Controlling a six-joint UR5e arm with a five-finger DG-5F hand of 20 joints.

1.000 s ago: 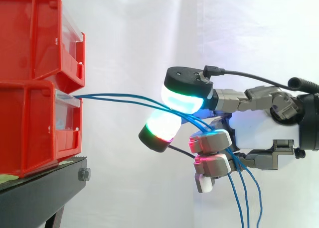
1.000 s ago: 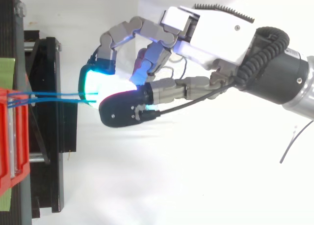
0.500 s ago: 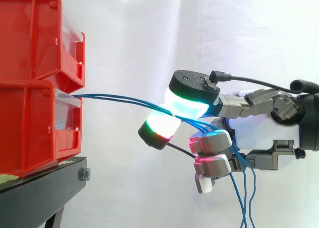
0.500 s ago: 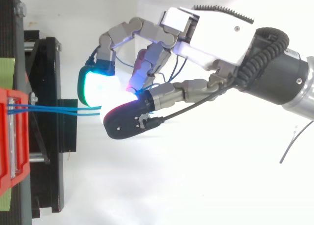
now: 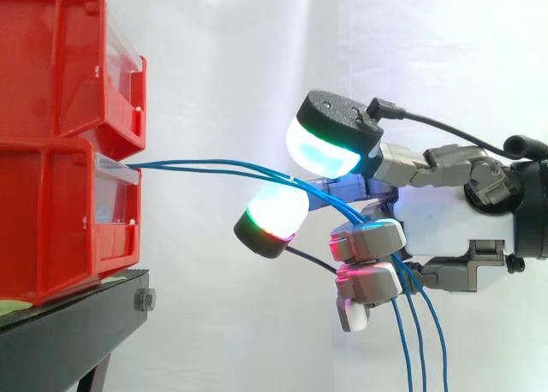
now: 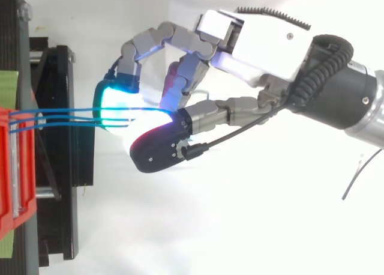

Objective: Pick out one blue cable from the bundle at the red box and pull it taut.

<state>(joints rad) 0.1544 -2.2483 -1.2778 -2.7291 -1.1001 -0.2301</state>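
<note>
Several thin blue cables point(image 5: 205, 167) leave the front of the lower red bin point(image 5: 51, 221) and run right to my hand point(image 5: 445, 225). They lie across a glowing finger pad point(image 5: 276, 210), then drop behind two curled fingers point(image 5: 368, 240) and hang down out of the view. The thumb pad point(image 5: 325, 148) stands above the cables with a small gap. In the top view the cables point(image 6: 66, 116) fan out slightly from the bin point(image 6: 9, 167) and cross the cyan pad point(image 6: 114, 107) of my hand point(image 6: 258, 41).
A second red bin point(image 5: 51, 58) sits on top of the lower one. Both rest on a black stand point(image 5: 68, 332), whose frame point(image 6: 60, 167) lies left of the hand. A white curtain hangs behind.
The thumb pad has lifted off the cables and no longer presses them against the lower finger pad. In the top view the cables have spread apart.
</note>
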